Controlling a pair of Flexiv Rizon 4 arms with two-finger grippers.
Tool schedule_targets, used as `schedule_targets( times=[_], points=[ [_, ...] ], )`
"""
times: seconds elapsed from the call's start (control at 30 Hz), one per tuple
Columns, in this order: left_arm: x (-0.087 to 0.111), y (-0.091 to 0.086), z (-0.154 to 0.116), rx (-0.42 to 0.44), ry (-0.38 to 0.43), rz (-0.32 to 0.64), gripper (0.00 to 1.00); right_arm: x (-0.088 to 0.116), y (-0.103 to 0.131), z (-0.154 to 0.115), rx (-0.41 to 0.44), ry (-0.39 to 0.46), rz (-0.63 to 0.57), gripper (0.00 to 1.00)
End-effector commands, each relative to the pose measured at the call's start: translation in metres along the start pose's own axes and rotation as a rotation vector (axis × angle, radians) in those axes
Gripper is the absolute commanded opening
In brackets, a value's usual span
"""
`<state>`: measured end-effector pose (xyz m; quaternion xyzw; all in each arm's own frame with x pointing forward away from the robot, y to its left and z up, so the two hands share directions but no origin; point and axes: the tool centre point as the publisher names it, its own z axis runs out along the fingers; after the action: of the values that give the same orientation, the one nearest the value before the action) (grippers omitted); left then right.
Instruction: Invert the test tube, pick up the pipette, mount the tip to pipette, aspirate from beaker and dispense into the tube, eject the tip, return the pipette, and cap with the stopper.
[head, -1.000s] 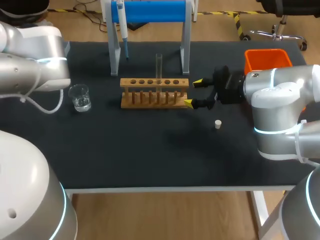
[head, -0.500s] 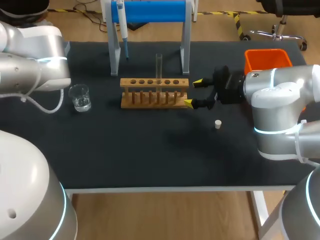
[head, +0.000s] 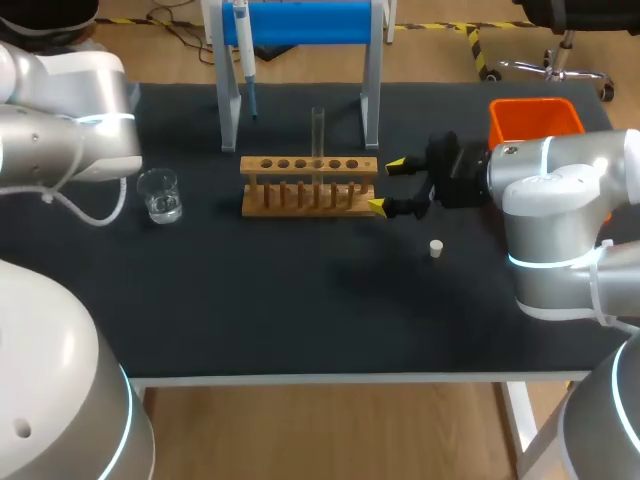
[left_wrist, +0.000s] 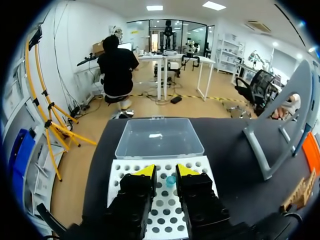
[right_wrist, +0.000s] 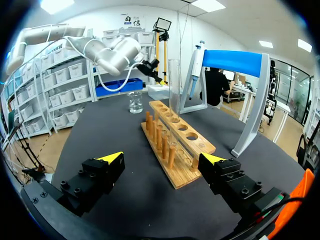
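Nothing was moved since earlier; the left gripper (left_wrist: 165, 171) and right gripper (head: 388, 185) were held with fingers apart, the right beside the rack (head: 310, 185); its upright test tube (head: 318, 135) might be toppled if clipped.

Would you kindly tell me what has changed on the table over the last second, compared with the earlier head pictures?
Nothing has visibly changed. The right hand stays open at the end of the wooden test tube rack. The clear glass test tube still stands upright in the rack. The small white stopper, the clear glass beaker and the white pipette hanging on the blue-topped stand are where they were.
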<state>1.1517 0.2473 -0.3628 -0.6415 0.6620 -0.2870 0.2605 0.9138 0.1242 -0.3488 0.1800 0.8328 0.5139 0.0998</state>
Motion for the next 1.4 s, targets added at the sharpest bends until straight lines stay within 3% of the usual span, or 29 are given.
schedule_targets(
  times=[0.03, 0.23, 1.4],
  points=[
    [0.0, -0.003, 0.006, -0.012, 0.002, 0.003, 0.13, -0.001, 0.0, -0.001, 0.001, 0.003, 0.0, 1.0],
    [0.0, -0.003, 0.007, -0.016, 0.003, 0.002, 0.0, -0.001, 0.0, -0.001, 0.001, 0.003, 0.0, 1.0],
    [-0.009, -0.012, -0.02, 0.039, -0.06, -0.006, 0.0, -0.001, 0.0, -0.001, 0.001, 0.003, 0.0, 1.0]
  ],
)
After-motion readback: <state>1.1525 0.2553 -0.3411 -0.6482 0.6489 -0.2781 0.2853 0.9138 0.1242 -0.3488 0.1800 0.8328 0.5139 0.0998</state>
